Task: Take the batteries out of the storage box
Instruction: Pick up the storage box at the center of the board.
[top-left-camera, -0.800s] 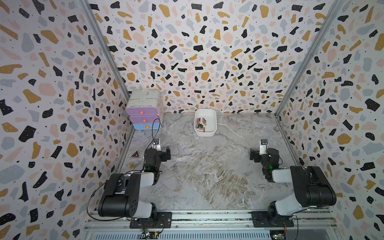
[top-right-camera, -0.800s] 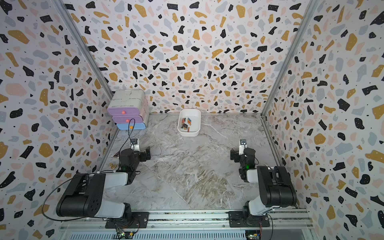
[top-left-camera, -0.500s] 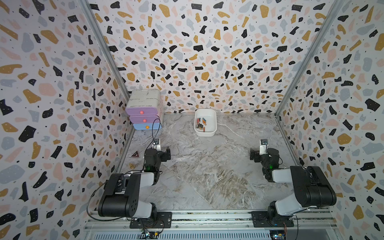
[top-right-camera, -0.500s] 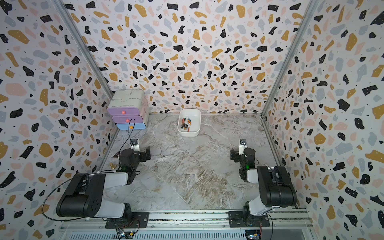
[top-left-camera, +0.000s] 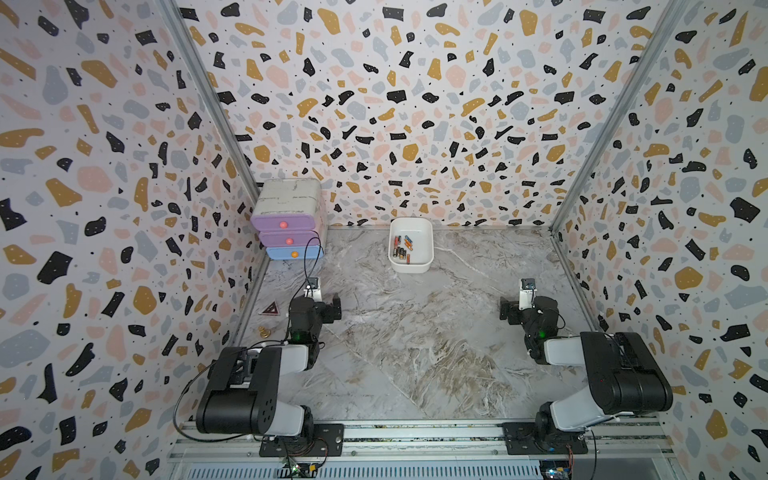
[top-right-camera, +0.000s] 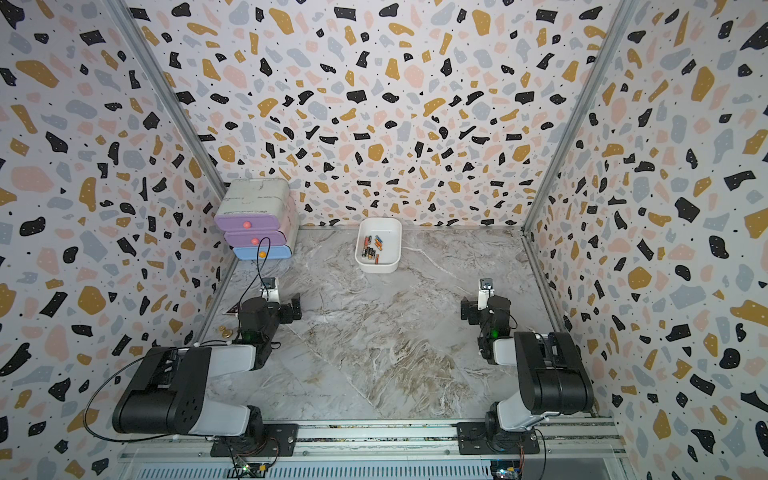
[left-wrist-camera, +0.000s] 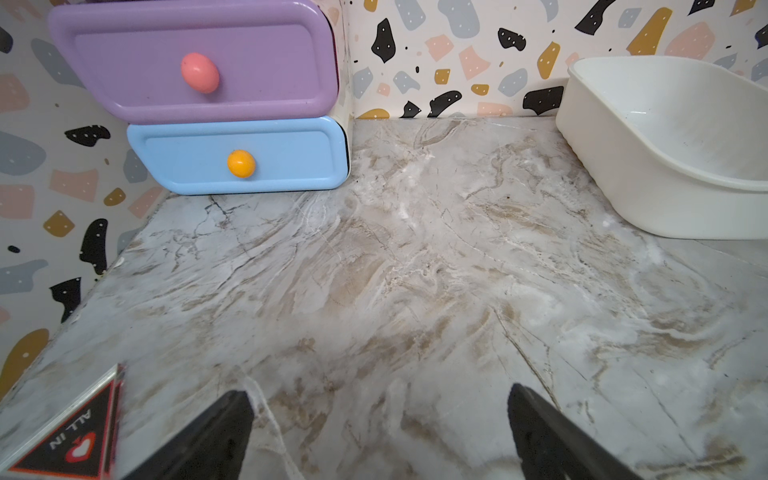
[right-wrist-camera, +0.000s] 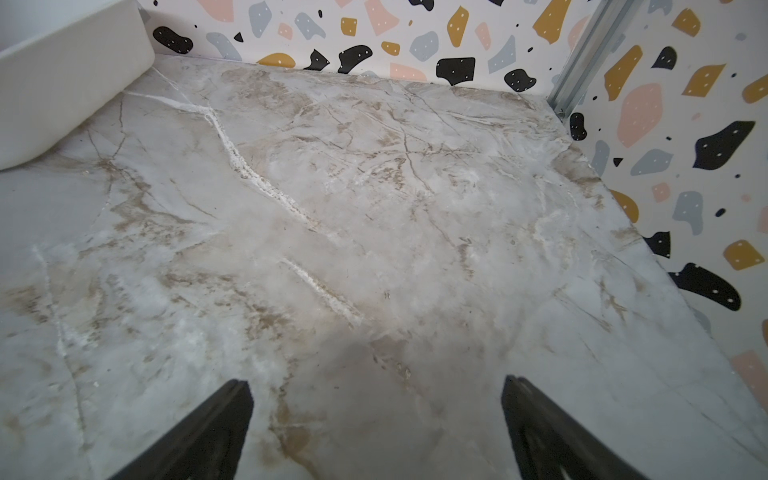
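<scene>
The storage box is a shallow white tub on the marble floor near the back wall, seen in both top views. Several batteries in black, orange, red and blue lie loose along its left half. My left gripper rests low at the left, well short of the box, its jaws open and empty in the left wrist view. That view shows the box's wall ahead to one side. My right gripper rests at the right, also open and empty; the box's corner shows in its wrist view.
A white drawer unit with purple and blue drawers stands in the back left corner. A triangular "ALL IN" sticker and a small brass piece lie by the left wall. Patterned walls close three sides; a metal rail runs along the front.
</scene>
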